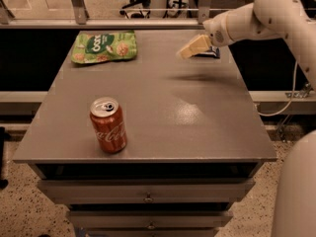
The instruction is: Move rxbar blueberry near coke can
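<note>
In the camera view, a grey desk (163,107) with drawers (148,190) under its front edge fills the middle of the scene. The coke can (108,126) stands upright near the front left of the desk top, with its silver lid and pull tab facing up and the white script showing on its red side. A green chip bag (104,46) lies flat at the far left corner, well apart from the can.

The robot's white arm (256,15) reaches in from the upper right and slopes down toward the far right part of the desk. At its end the cream-coloured gripper (185,52) points down and to the left. It hangs just above the surface, and a faint shadow lies on the desk below it. I cannot tell whether the gripper is open or closed, and nothing can be seen held in it.

The rxbar blueberry (214,54) shows only as a small dark blue patch at the far right of the desk. It lies just behind the gripper's base and is mostly hidden by it. Whether the gripper touches it cannot be told. The bar is well apart from the coke can, almost diagonally across the desk from it.

A pale rounded part of the robot (296,191) fills the lower right corner, and a thin cable (291,95) hangs beside the desk's right edge.
</note>
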### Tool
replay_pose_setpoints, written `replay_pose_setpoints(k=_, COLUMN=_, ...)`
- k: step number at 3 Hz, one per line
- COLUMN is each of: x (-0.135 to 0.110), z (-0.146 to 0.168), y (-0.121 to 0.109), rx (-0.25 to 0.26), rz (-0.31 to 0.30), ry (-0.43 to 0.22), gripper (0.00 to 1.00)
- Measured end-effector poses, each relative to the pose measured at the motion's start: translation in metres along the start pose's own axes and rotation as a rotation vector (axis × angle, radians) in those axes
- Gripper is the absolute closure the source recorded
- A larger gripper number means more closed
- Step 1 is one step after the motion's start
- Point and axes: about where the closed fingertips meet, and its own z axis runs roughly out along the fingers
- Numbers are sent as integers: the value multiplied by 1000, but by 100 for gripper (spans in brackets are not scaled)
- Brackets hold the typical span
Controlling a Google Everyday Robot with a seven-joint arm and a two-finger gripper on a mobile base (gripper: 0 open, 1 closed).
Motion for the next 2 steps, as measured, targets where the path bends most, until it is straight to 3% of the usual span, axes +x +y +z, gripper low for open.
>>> replay_pose_setpoints(k=2, x=28, z=23, y=-54, rx=141, rz=89, ry=186, gripper=0)
